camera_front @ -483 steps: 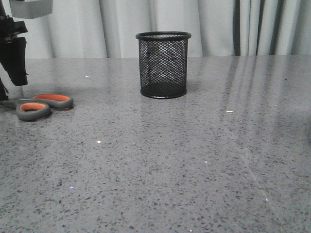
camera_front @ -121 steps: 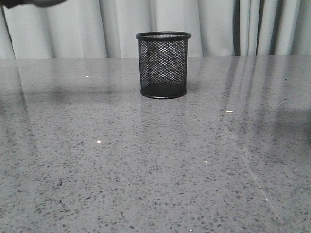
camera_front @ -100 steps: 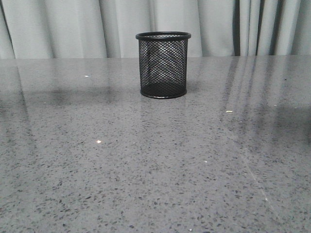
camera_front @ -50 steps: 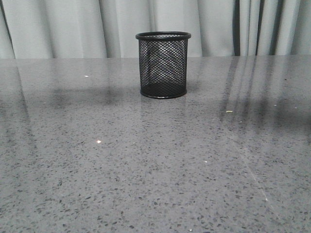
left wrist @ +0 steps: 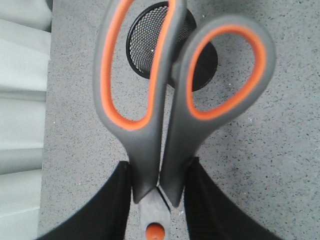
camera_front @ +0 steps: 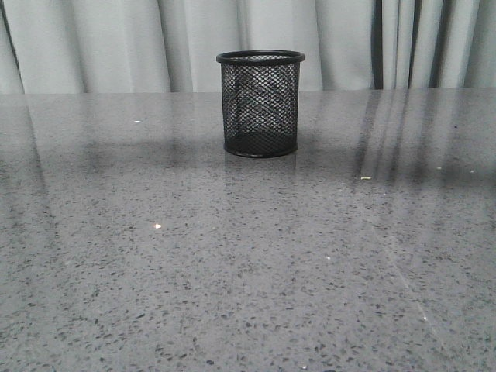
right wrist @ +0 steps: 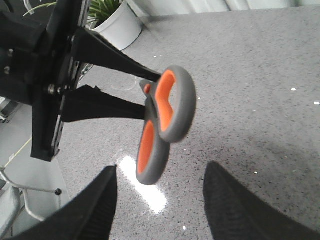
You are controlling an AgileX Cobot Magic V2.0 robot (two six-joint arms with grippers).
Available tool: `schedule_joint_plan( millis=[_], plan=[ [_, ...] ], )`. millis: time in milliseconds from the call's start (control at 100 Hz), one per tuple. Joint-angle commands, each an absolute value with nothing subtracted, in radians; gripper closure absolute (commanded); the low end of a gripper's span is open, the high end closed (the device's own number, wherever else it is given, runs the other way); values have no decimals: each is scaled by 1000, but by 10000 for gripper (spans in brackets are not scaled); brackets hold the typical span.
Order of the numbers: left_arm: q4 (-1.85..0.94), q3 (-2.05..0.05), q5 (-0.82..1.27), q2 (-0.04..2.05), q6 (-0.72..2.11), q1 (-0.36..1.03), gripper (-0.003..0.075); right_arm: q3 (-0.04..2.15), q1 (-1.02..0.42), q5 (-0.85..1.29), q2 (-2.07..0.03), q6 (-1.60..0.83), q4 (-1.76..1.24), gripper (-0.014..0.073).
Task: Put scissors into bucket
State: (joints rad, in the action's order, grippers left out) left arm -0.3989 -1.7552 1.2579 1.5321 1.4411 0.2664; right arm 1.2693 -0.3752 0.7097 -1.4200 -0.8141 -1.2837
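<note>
Left pincer (left wrist: 157, 200) grips scissors (left wrist: 170, 100) above table.

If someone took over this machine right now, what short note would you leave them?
Left claw: shut on the scissors, gripping just below the handle loops, held in the air.
Right claw: open, holding nothing, facing the scissors.
Bucket: upright on the table, nothing visible inside. In the left wrist view it shows behind the handles.
Done: scissors picked up.
Left: bring the scissors over the bucket's opening and release them in.

Bucket (camera_front: 260, 103) stands alone — table (camera_front: 232, 271) open around.
</note>
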Motion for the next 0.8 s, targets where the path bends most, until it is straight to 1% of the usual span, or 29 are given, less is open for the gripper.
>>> schedule_joint_plan(
  millis=[0, 400, 590, 710, 790],
  plan=[
    [-449, -1789, 1275, 1489, 1427, 273, 653, 1328, -385, 698, -1420, -829, -1341, 244],
    [-450, -1789, 1275, 1489, 1427, 273, 653, 1421, -385, 712, -1514, -829, -1404, 244],
    [-450, -1789, 1275, 1489, 1427, 273, 653, 1472, -389, 776, -1569, -829, -1429, 244],
    [-450, -1789, 1275, 1489, 1427, 273, 653, 1490, -394, 781, -1585, -829, -1443, 244],
    [-450, -1789, 1275, 1489, 1427, 273, 653, 1501, -398, 785, -1592, -829, -1445, 274]
  ],
)
